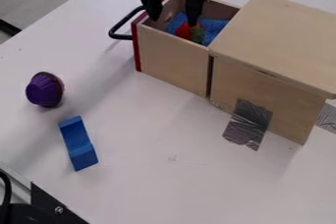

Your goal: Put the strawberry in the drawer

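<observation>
The gripper (pixel 174 16) hangs over the left part of the pulled-out drawer (pixel 172 60), its two fingers apart and nothing held between them. Inside the drawer, the red strawberry (pixel 183 31) with its green top lies on a blue cloth (pixel 212 27), just below and beside the right fingertip. Whether that fingertip touches the strawberry, I cannot tell. The drawer has a red front with a black handle and sticks out of the left side of the wooden box.
The wooden box (pixel 282 41) stands at the right, with grey tape (pixel 248 122) running from its side to the table (pixel 164 179). A purple cup-shaped toy (pixel 45 90) and a blue block (pixel 78 143) lie at the left.
</observation>
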### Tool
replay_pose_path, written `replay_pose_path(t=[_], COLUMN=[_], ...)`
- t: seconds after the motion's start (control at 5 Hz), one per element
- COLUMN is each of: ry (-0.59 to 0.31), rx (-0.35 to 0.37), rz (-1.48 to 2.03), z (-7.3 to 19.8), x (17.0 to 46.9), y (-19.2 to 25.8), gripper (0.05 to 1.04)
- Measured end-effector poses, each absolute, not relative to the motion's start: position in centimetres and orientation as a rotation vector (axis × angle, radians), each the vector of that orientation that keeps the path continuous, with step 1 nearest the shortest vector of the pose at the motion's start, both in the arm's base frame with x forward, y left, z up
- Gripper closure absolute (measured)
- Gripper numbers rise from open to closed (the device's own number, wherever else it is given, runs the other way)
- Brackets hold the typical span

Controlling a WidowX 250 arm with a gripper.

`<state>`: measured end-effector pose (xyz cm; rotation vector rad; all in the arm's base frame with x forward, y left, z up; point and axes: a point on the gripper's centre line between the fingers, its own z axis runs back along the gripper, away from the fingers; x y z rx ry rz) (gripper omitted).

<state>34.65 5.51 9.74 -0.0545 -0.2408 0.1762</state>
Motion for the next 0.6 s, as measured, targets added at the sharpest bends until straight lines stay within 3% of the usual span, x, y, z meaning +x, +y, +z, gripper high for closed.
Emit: replay_pose_path(t=[0.4, 0.6], ry=[-0.317, -0.173], rx=[-0.009, 0.01], rz=[0.138, 0.101], z=[15.2, 16.2], x=[31.7, 29.6], y=[5.3, 4.8], gripper=[0.083, 0.083])
